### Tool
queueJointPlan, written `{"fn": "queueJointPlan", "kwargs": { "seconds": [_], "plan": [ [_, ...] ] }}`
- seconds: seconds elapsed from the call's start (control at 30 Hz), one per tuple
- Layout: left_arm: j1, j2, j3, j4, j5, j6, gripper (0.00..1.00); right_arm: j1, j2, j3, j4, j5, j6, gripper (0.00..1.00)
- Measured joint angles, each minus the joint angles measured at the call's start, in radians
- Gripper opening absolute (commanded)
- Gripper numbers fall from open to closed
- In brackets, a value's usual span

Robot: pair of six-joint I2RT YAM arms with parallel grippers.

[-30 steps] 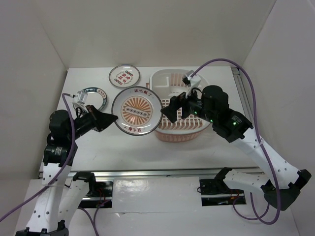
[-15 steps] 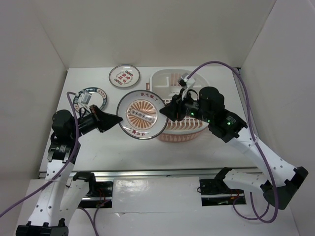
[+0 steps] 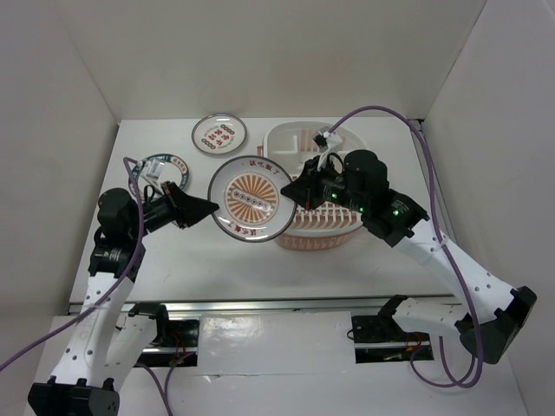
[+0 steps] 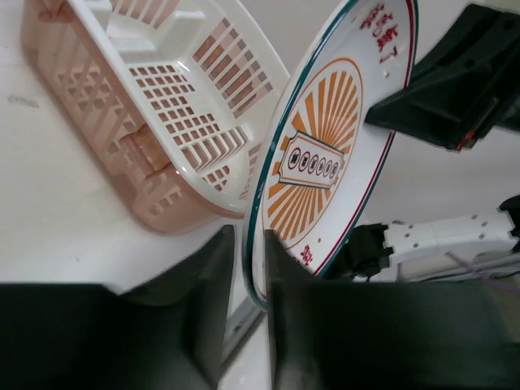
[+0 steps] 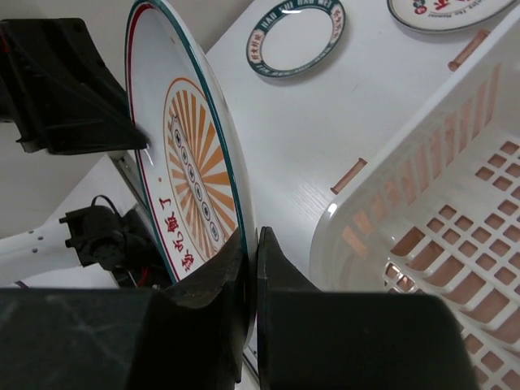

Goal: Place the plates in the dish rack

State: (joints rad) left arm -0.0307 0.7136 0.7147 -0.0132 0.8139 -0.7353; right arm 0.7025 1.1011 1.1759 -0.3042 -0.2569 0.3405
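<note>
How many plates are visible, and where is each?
3. The sunburst plate is held in the air by the right gripper, the left gripper opening at its rim, beside the dish rack. The teal-banded plate and the red-character plate lie on the table, left of it. The right arm hides part of the rack.

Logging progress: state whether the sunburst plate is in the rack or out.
Out. The plate, on edge beside the rack, is pinched at one rim by the right gripper while the left gripper releases the opposite rim.

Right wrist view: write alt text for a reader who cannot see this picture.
A sunburst plate stands on edge, its near rim pinched in the shut jaws of the right gripper while the left gripper releases the far rim. The dish rack lies to the right; a teal-banded plate rests on the table.
</note>
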Motion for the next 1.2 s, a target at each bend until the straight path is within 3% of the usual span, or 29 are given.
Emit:
{"fn": "queueJointPlan", "kwargs": {
  "seconds": [0.03,0.07,0.1,0.13,0.43,0.77,0.93,1.2],
  "plan": [
    [-0.001,0.007,0.001,-0.003,-0.004,0.003,0.54,0.001,0.004,0.010,-0.014,0.013,0.004,0.00],
    [-0.001,0.014,0.006,-0.014,-0.014,0.003,0.80,0.005,0.010,0.024,-0.035,0.037,0.006,0.00],
    [0.000,0.018,0.011,-0.025,-0.028,0.010,0.96,0.007,0.016,0.046,-0.059,0.064,0.004,0.00],
    [0.000,0.020,0.017,-0.039,-0.043,0.008,1.00,0.009,0.026,0.079,-0.092,0.095,0.000,0.00],
    [0.000,0.019,0.082,-0.154,-0.176,0.047,1.00,0.011,0.073,0.335,-0.237,0.552,-0.033,0.00],
    [0.000,0.024,0.086,-0.343,-0.362,0.106,1.00,0.073,0.200,0.369,-0.493,1.065,0.077,0.00],
    [0.000,0.024,0.086,-0.411,-0.417,0.129,1.00,0.151,0.315,0.371,-0.601,1.194,0.174,0.00],
    [0.000,0.023,0.086,-0.461,-0.436,0.153,1.00,0.185,0.416,0.418,-0.716,1.267,0.305,0.00]
  ]
}}
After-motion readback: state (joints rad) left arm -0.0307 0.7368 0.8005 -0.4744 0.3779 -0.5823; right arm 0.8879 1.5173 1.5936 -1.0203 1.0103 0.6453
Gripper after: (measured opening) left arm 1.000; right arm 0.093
